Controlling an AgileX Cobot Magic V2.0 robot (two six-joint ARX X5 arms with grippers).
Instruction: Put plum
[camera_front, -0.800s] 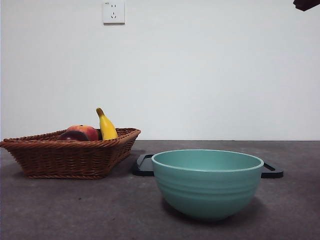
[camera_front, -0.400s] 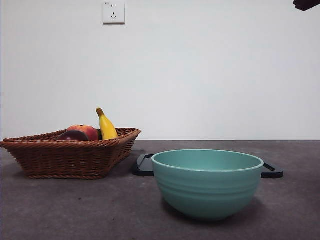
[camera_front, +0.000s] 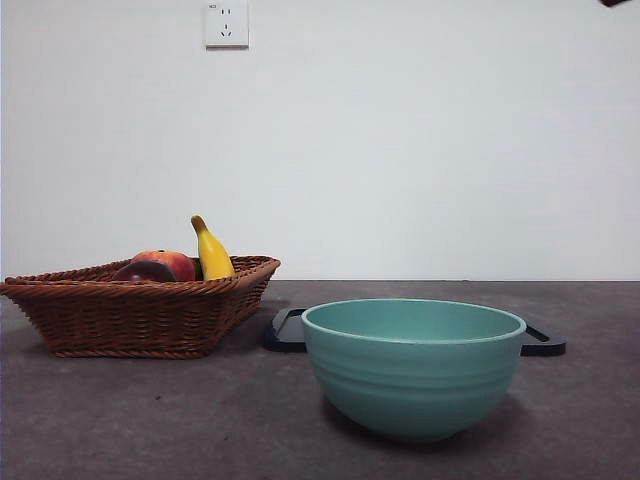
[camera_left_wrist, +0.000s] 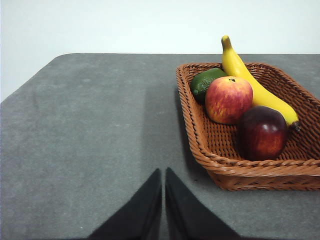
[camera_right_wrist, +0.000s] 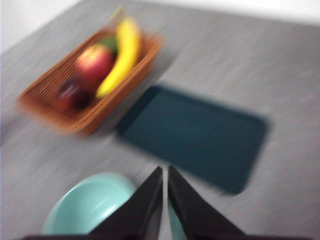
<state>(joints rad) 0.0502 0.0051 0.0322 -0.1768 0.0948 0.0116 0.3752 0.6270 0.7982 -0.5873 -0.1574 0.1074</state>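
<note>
A smooth, round teal bowl (camera_front: 414, 366) stands nearest, a flat dark tray (camera_front: 289, 331) behind it. Far left, the glossy plum (camera_left_wrist: 262, 132) lies in the woven wicker basket (camera_front: 140, 315) beside a banana (camera_left_wrist: 252, 86). Both the left gripper (camera_left_wrist: 163, 176) and right gripper (camera_right_wrist: 165, 174) hang closed, holding nothing.

No words, brands or numbers can be read in any of the views. The wall socket (camera_front: 227, 24) has a tiny dark mark at its upper corner, too small to make out. The fruit, the basket (camera_left_wrist: 235, 167) and the bowl (camera_front: 413, 367) carry no lettering.
</note>
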